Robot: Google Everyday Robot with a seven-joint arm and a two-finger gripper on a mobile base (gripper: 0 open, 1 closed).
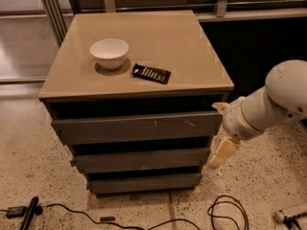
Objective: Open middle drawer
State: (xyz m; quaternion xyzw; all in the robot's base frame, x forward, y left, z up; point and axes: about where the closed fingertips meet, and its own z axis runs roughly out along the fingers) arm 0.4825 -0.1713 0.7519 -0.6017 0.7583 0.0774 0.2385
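The cabinet has three grey drawer fronts. The middle drawer [141, 159] has a plain dark grey flat front and sits closed between the scratched top front [136, 127] and the narrow bottom front [144, 182]. My gripper [221, 153] hangs at the end of the white arm [268, 107], just off the right end of the middle drawer front, pointing down and to the left. It holds nothing that I can see.
A white bowl [109, 52] and a black packet [151, 73] lie on the beige cabinet top [182, 42]. Cables [225, 212] lie on the speckled floor in front and to the right. A dark tool [29, 212] lies at the lower left.
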